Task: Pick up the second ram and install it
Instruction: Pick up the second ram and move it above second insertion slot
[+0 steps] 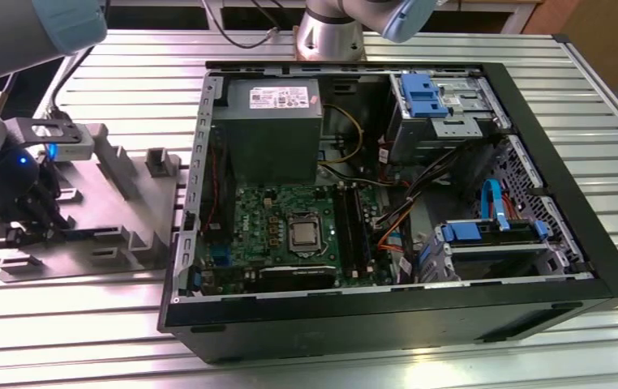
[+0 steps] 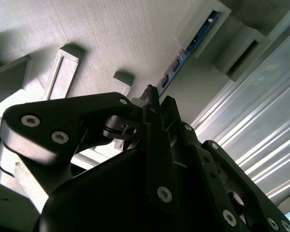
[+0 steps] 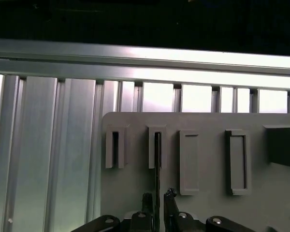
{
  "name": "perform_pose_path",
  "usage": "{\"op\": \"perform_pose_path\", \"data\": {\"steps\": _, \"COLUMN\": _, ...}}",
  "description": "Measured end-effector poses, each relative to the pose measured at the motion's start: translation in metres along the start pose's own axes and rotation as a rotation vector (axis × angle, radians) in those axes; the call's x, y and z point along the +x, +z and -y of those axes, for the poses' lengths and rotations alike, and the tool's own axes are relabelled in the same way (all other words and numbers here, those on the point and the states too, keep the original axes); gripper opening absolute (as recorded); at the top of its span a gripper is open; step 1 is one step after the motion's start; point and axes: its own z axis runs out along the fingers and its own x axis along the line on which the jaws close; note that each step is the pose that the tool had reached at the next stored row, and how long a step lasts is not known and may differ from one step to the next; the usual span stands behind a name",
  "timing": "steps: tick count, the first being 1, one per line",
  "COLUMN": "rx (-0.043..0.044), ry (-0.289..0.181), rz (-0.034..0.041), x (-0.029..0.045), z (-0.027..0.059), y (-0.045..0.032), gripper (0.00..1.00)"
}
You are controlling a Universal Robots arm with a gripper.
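Item: second ram (image 3: 157, 162), a thin dark circuit-board stick standing on its long edge.
Location: it sat in a narrow slot of the grey holder tray (image 3: 208, 123) on the ribbed metal surface (image 3: 38, 154). The tray lay beside the open computer case (image 1: 568, 243), on the exterior view's left, well apart from the motherboard (image 1: 287, 215).
End effector (image 3: 157, 200): slightly parted, one finger to each side of the stick. The first wrist view showed slim gaps, so nothing was clamped.
Weight: judged very light.
Stiffness: judged rigid along its length, but thin and likely to crack if twisted or levered sideways.
Fragility: chips and contact edge judged delicate; moderate squeeze only.
Surface grip: flat faces judged smooth, so slip was possible.
Hold point: judged best across the two flat faces near mid-length, square to the board and clear of the contact edge.
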Motion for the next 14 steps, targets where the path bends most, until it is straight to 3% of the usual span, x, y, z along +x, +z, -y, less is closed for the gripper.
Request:
{"op": "perform_pose_path", "data": {"steps": 11, "rx": 0.0, "ry": 0.0, "rz": 0.0, "x": 0.0, "z": 0.0, "y": 0.0016, "gripper": 0.24}}
{"op": "perform_pose_path", "data": {"steps": 13, "rx": -0.0001, "ry": 0.0, "rz": 0.0, "x": 0.0, "z": 0.0, "y": 0.0016, "gripper": 0.22}}
{"op": "perform_pose_path", "data": {"steps": 14, "rx": 0.0, "ry": 0.0, "rz": 0.0, "x": 0.0, "z": 0.0, "y": 0.0017, "gripper": 0.15}}
